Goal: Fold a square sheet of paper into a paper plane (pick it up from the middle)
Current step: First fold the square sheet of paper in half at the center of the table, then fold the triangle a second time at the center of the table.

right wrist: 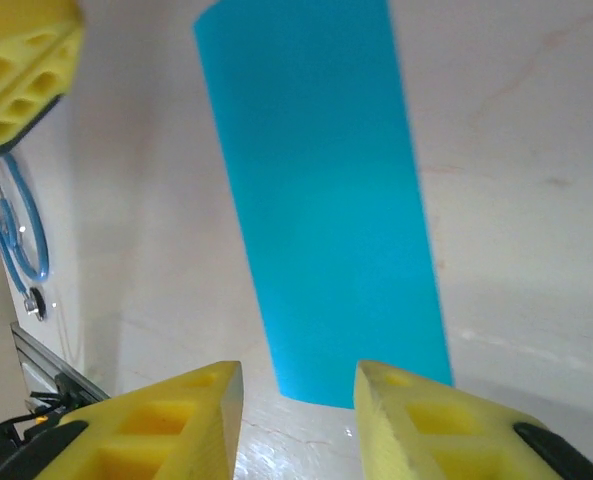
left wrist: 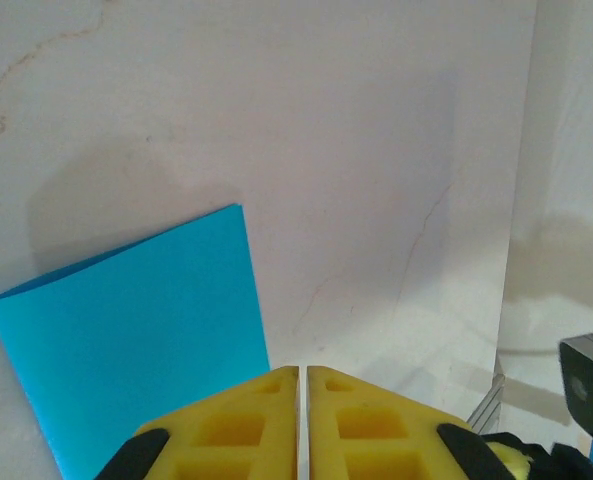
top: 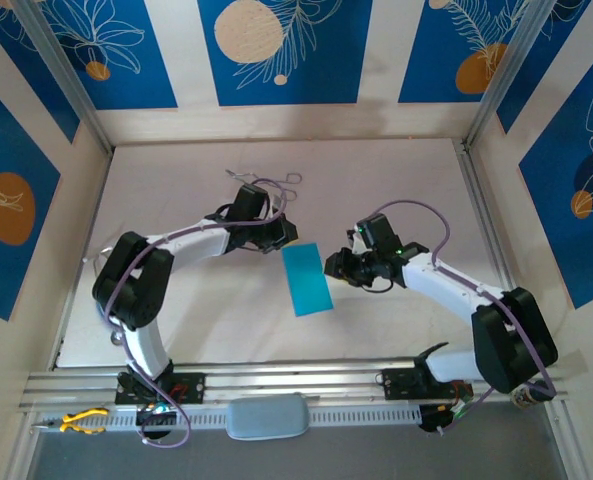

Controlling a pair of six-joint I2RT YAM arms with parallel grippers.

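Note:
The square sheet of paper point(top: 307, 280) lies flat on the white table as a narrow cyan-blue rectangle, folded in half. The left wrist view has it at the lower left point(left wrist: 136, 330), the right wrist view running up the middle point(right wrist: 326, 200). My left gripper point(top: 282, 236) hovers at the paper's far end with its yellow fingers pressed together point(left wrist: 303, 370) and nothing between them. At the paper's right edge my right gripper point(top: 330, 266) stands open point(right wrist: 298, 375), its fingertips just short of the paper's near end and apart from it.
Metal forceps point(top: 267, 178) lie at the back of the table, behind the left arm. Yellow-handled pliers point(top: 77, 420) and a grey pad point(top: 266, 415) rest on the rail in front. The left gripper's fingers point(right wrist: 21, 70) are at the top left of the right wrist view.

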